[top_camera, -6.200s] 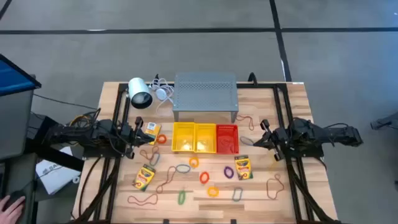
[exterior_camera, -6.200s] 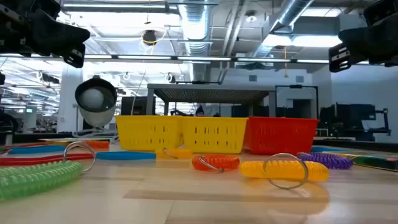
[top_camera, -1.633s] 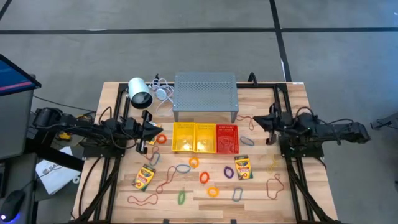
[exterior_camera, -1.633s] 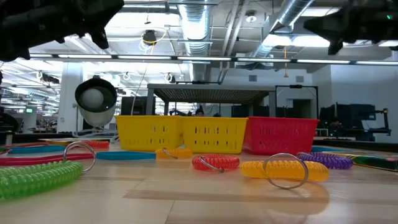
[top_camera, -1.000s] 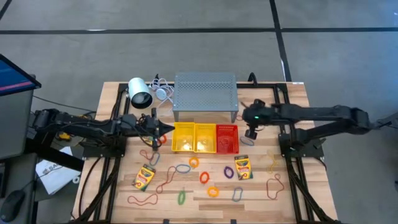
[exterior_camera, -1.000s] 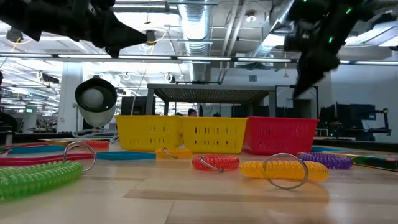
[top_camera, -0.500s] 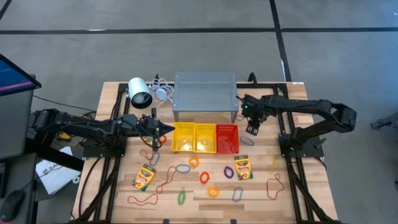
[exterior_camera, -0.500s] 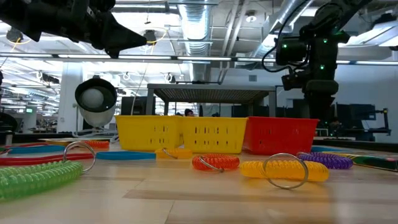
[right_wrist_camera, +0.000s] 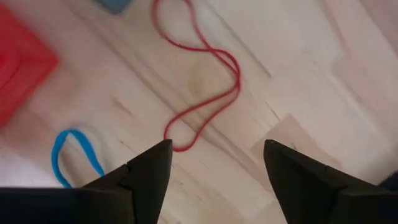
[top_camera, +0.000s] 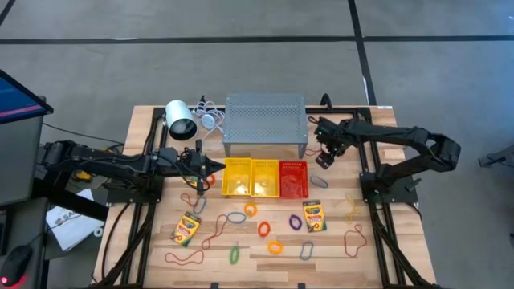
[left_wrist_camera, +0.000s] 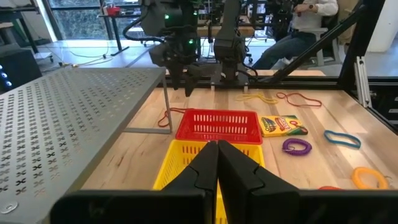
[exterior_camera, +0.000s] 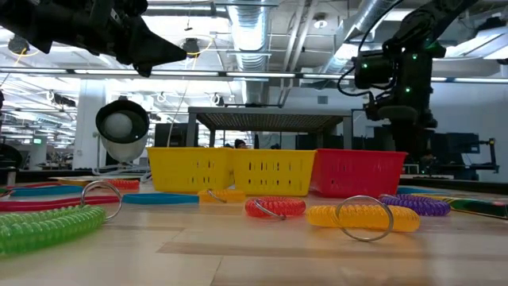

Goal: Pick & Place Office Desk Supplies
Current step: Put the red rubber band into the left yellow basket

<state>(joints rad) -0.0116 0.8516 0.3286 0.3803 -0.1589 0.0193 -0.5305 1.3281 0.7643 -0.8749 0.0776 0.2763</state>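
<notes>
My right gripper (top_camera: 324, 158) points down, open and empty, over a thin red rubber band (right_wrist_camera: 205, 93) that lies flat on the table right of the grey stand; its fingers stand above the band without touching it. A blue oval ring (right_wrist_camera: 78, 155) lies beside the band. My left gripper (top_camera: 210, 165) is shut and empty, held in the air at the left end of the yellow baskets (top_camera: 250, 177); it also shows in the left wrist view (left_wrist_camera: 217, 163). Crayon boxes (top_camera: 186, 229) (top_camera: 313, 216), rubber bands (top_camera: 184, 258) and coloured rings (top_camera: 263, 229) lie flat on the near half of the table.
The red basket (top_camera: 293, 178) stands next to the yellow ones. The grey perforated stand (top_camera: 265, 124) and the white lamp (top_camera: 181, 120) are at the far edge. A person sits beyond the table (left_wrist_camera: 311, 18). Bare wood shows right of the red basket.
My right gripper has turned from a slant until it points straight down, and has gone a little toward the far edge, beside the stand's right leg, while its arm has lowered it toward the table. Nothing on the table has moved.
</notes>
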